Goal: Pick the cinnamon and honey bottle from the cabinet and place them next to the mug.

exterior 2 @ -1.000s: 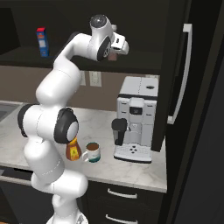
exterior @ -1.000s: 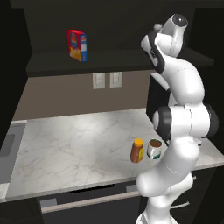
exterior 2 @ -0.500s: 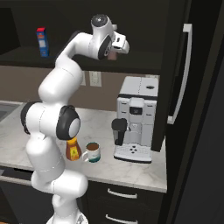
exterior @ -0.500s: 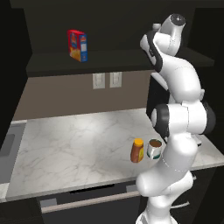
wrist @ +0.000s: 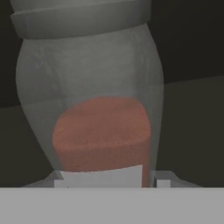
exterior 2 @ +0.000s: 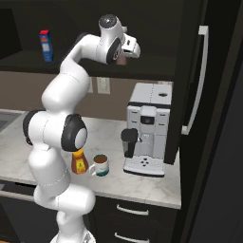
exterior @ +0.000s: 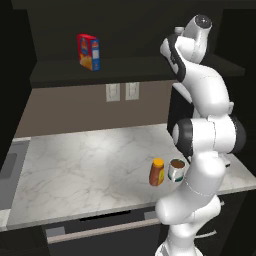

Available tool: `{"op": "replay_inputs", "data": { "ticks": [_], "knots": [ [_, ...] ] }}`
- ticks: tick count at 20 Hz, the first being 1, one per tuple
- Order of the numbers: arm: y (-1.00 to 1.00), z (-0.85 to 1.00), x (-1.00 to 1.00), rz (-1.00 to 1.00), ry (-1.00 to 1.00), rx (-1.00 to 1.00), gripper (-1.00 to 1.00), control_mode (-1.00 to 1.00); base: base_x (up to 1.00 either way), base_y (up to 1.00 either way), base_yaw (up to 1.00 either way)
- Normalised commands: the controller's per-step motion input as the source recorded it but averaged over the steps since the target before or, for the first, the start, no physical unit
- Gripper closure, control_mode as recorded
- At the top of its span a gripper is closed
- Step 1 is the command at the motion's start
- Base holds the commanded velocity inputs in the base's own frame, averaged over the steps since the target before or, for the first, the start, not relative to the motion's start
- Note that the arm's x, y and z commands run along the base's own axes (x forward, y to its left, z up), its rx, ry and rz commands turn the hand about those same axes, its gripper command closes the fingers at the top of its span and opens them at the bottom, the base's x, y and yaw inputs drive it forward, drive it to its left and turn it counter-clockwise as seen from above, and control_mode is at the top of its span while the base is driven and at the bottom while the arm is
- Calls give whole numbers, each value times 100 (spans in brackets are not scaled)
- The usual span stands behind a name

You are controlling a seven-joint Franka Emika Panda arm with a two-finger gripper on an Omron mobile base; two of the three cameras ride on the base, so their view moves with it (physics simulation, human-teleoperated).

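The gripper (exterior 2: 127, 56) is clamped on the cinnamon (wrist: 94, 109) up in the cabinet (exterior 2: 147, 71), and a low grip could tip it while it is lifted out.

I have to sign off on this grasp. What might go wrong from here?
1. The gripper seems shut on the cinnamon low on a tall slim bottle; it may tilt as it leaves the cabinet.
2. The honey bottle and mug stand close together; setting it down may knock them.

A red-blue box (exterior: 88, 51) stood upright, up high and far left; a coffee machine (exterior 2: 146, 129) sat on the marble counter (exterior: 75, 165).
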Motion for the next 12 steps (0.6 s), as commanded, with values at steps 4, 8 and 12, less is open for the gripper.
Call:
{"op": "replay_inputs", "data": {
  "ticks": [4,8,12],
  "knots": [
    [3,0,-33,0,-1,0,100,-100,0,0,0],
    [18,0,-77,0,-2,0,100,-100,0,0,0],
    [26,0,-83,0,0,0,100,-100,0,0,0]
  ]
}}
